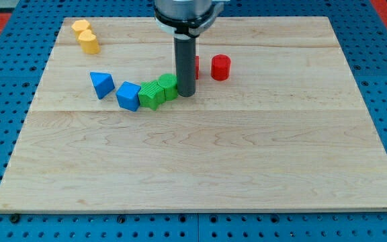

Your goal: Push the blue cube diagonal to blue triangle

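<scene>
The blue cube sits on the wooden board left of centre, touching a green block on its right. The blue triangle lies just up and left of the cube, a small gap apart. My tip stands at the right end of a second green block, which touches the first green one. The tip is well right of the blue cube, with both green blocks between them.
A red cylinder stands right of the rod; another red block is partly hidden behind it. Two yellow blocks sit at the board's top left. The board ends in blue pegboard all round.
</scene>
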Motion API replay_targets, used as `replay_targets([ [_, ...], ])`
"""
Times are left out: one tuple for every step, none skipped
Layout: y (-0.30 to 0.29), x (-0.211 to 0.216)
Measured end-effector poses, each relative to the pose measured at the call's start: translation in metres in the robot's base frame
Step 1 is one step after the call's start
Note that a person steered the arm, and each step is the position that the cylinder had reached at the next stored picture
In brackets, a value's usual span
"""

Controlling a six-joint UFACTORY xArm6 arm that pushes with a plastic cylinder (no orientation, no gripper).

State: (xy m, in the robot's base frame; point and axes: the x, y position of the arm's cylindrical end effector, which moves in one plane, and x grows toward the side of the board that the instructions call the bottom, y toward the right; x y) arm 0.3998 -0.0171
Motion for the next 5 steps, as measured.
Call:
replay_targets([
  [-0.009,-0.043],
  [-0.081,-0.066],
  [-0.146,-0.066],
  [-0.159,-0.046],
  [-0.103,-0.011],
])
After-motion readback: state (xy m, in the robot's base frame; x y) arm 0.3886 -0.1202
